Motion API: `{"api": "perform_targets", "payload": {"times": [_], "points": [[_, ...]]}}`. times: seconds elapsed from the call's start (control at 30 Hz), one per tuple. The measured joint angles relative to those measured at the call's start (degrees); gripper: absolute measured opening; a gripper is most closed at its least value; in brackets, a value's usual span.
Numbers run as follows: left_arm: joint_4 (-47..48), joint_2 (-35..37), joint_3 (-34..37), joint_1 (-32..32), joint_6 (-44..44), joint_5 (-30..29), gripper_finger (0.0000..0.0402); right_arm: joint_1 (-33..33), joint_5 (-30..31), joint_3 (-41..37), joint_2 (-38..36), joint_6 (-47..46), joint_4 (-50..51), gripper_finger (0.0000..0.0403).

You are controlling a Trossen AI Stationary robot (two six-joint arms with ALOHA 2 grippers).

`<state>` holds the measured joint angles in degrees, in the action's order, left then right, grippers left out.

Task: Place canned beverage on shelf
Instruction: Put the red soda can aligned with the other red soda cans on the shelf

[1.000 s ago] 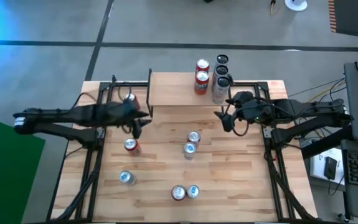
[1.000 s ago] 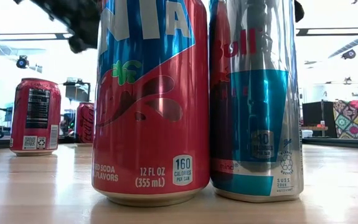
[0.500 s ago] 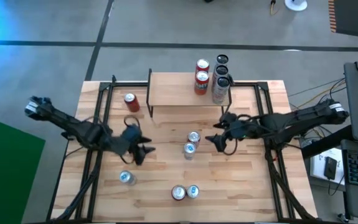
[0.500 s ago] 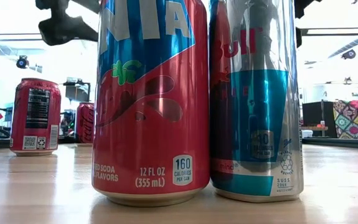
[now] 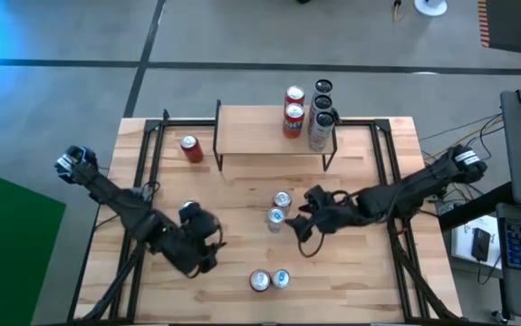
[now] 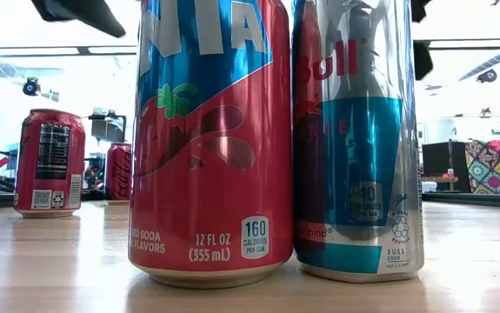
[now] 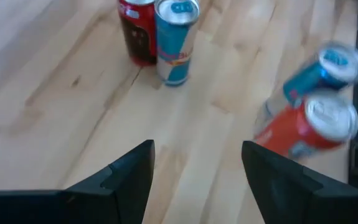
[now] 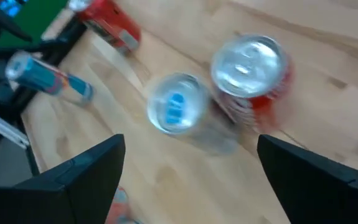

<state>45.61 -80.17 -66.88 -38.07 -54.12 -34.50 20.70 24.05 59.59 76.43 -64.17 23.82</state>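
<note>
Bound for the shelf (image 5: 255, 136) at the far edge of the bench (image 5: 242, 231), with five cans already crowded at its end nearer the right arm: a Red Bull can (image 8: 177, 112) and a red soda can (image 8: 250, 68), standing upright and touching at mid-bench.

Poised just beside and above that pair, the right gripper (image 8: 191, 143), spread wide, grasping nothing and touching neither can. Likely the approach before a pick. Best done by settling on one can only, lowering with the jaws straddling its body well below the rim, and closing squarely so the neighbour is not knocked over. Worth approaching from the free side, given how tightly the two stand together.

Over the near-left part of the bench, the left gripper (image 7: 197, 149), likewise released and empty, facing a second touching pair at the front edge: a strawberry Fanta can (image 6: 210, 139) and another Red Bull can (image 6: 358, 139).

Apart from all these, a lone red can (image 5: 189, 148) left of the shelf.
</note>
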Motion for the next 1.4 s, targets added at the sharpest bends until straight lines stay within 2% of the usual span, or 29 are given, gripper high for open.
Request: {"api": "perform_targets", "payload": {"times": [0.1, 0.23, 0.4, 0.63, 0.83, 1.03, 1.23, 1.4], "points": [[3.2, 0.2, -1.5, -4.3, -0.8, -3.1, 0.0226, 1.9, 0.1, 5.9, 4.6, -1.2, 2.5, 0.0331], [1.6, 2.1, -0.1, -8.9, -1.4, -5.8, 0.0226, 4.3, -0.5, 16.2, 12.5, -1.3, 10.8, 0.0315], [-6.9, 3.7, 6.5, -12.2, -2.0, -8.3, 0.0226, 5.8, -3.8, 28.9, 21.4, -0.4, 19.4, 0.0312], [-20.6, 5.4, 13.8, -12.6, -1.0, -8.6, 0.0227, 6.0, -10.5, 41.3, 30.3, 4.1, 20.6, 0.0332], [-22.1, 5.7, 14.9, -12.8, -0.9, -8.7, 0.0227, 6.0, -15.1, 49.5, 37.6, 6.7, 23.3, 0.0364], [-22.2, 5.7, 14.9, -13.0, -0.6, -8.7, 0.0227, 6.6, -15.3, 57.9, 44.0, 9.5, 31.7, 0.0369], [-22.5, 5.7, 14.9, -13.2, -0.6, -8.6, 0.0227, 7.7, -16.7, 62.4, 46.9, 10.9, 31.6, 0.0369], [-21.9, 5.6, 14.9, -13.2, -1.8, -8.6, 0.0227, 8.2, -16.3, 62.0, 47.5, 8.0, 32.0, 0.0369]]}}
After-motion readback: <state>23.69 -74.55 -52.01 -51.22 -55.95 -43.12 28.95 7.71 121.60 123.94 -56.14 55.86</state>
